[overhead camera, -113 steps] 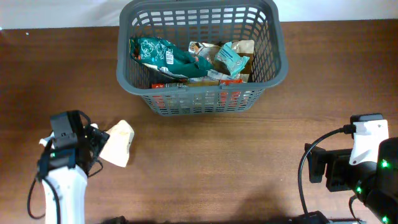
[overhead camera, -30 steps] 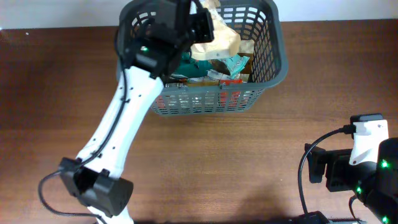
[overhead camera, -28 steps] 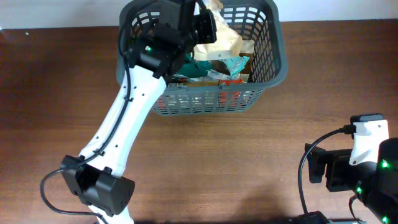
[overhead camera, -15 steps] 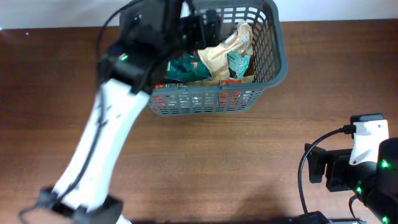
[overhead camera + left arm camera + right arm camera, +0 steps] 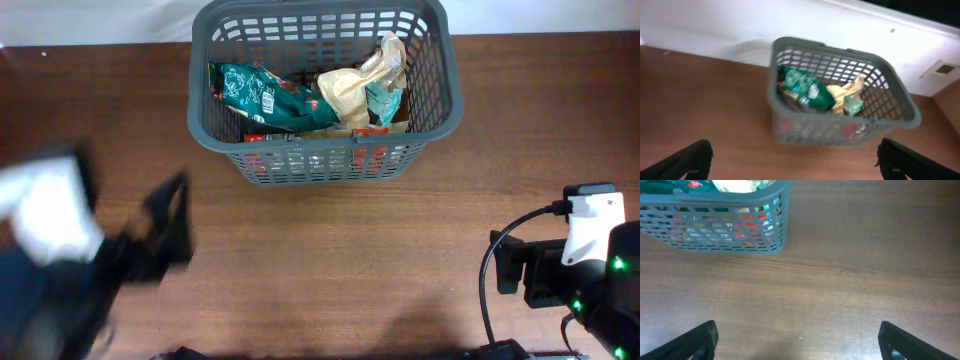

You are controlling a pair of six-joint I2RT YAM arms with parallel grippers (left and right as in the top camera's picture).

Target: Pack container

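Observation:
The dark grey container (image 5: 447,106) stands at the table's far middle. In it lie a green packet (image 5: 265,92), a tan packet (image 5: 350,90) and a small teal packet (image 5: 380,100). My left gripper (image 5: 165,230) is a motion blur at the table's lower left, well away from the container. In the left wrist view the left gripper (image 5: 795,162) is open and empty, with the container (image 5: 840,131), the green packet (image 5: 802,90) and the tan packet (image 5: 847,92) ahead. My right gripper (image 5: 512,268) rests at the lower right; the right wrist view shows it (image 5: 797,340) open and empty over bare wood.
The container's near right corner (image 5: 715,235) shows at the top left of the right wrist view, with red packets behind the lattice. A white wall (image 5: 715,25) runs behind the table.
My left arm has pulled back from above the container to the table's lower left. The tan packet it was holding now lies in the container. The right arm has not moved.

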